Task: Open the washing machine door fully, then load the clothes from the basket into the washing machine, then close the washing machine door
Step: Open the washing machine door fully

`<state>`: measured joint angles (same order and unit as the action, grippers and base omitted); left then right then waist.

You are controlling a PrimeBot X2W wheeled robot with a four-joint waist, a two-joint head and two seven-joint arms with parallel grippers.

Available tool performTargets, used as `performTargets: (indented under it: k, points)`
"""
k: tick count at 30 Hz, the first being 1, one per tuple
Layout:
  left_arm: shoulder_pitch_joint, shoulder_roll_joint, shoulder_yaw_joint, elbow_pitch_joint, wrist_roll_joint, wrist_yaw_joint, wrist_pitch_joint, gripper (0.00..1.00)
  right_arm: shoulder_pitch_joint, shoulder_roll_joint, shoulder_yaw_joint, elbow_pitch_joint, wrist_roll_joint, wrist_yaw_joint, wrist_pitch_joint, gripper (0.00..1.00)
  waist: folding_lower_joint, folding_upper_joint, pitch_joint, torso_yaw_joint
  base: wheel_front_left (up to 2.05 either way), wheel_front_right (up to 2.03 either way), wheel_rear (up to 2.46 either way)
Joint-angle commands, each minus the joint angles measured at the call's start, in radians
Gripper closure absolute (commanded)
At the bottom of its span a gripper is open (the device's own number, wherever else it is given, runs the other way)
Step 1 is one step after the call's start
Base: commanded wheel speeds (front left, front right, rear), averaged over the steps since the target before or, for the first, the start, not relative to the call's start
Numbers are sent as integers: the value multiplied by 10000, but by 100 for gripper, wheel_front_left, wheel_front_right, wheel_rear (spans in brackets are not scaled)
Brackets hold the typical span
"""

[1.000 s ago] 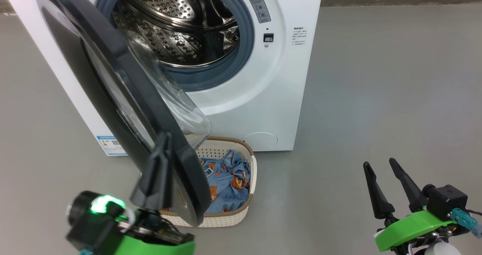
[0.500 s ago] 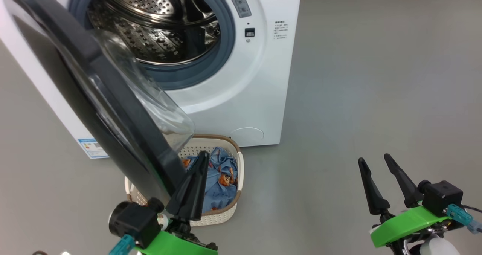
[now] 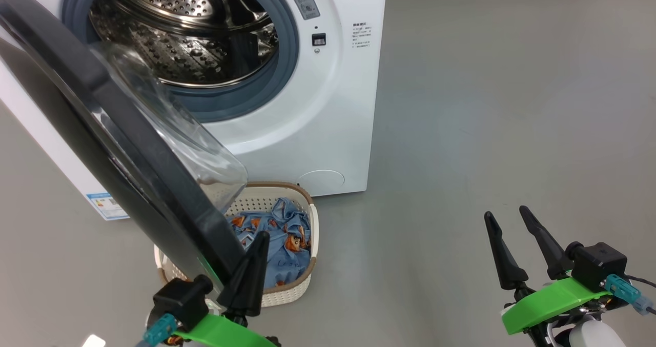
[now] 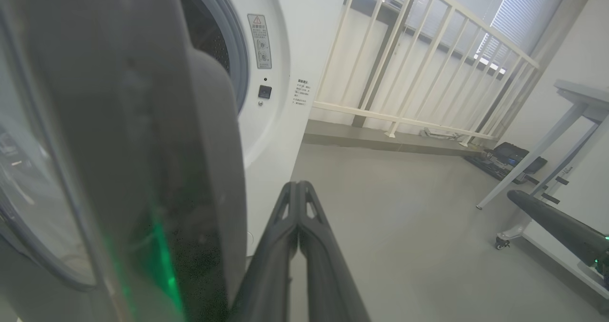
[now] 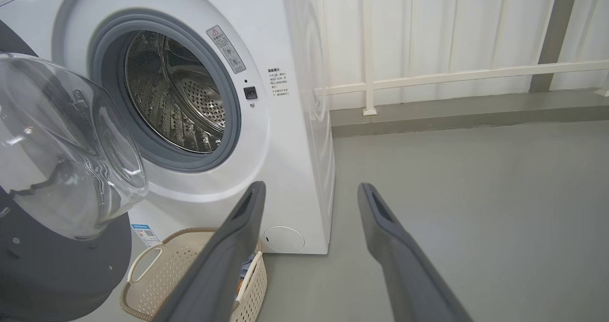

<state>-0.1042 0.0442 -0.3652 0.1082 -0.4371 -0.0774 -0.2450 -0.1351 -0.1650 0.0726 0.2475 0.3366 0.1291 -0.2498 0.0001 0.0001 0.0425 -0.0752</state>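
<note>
Head view showed the door [image 3: 128, 147] swung partway out from the washer [image 3: 328, 111], running from the upper left of the frame down to the lower middle, where its black rim hung over the left part of the basket [image 3: 287, 291]. The clothes [image 3: 279, 234] lay in the basket, on the floor just in front of the washer. The left gripper [image 3: 262, 237], fingers pressed together, stood at the lower middle right beside the rim's bottom edge; whether it touched could not be told. The right gripper [image 3: 505, 212], fingers spread and empty, sat at the lower right, well apart from everything. The step in hand seemed to be opening the door fully. Done well, that likely meant setting the closed fingers against the rim's inner face, not the glass bowl [image 3: 169, 126], and pushing toward the frame's left along the hinge's arc until the basket and drum [image 3: 174, 44] were clear.
</note>
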Motion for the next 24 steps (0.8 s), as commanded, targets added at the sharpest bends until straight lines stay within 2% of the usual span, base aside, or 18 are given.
performTargets:
  k: [1, 6, 13, 24]
  points:
    - [-490, 62, 397, -123, -90, 53, 0, 100, -320, -51, 219, -214, 55, 16, -120, 0, 0, -1, -6, 17, 0, 0, 0]
    - [-573, 63, 558, 431, -322, 105, -12, 100, -313, -66, 246, -183, 70, 16, -120, 0, 0, -1, -38, 123, 0, 0, 0]
    - [-538, 173, 829, 511, -284, 224, -88, 100, -255, -79, 245, -172, 87, 16, -120, 0, 0, -1, -93, 442, 0, 0, 0]
    - [-114, 494, 1249, 414, -320, 452, -125, 100, -138, 36, 78, -86, 111, 16, -120, 0, 0, -1, -270, 1350, 0, 0, 0]
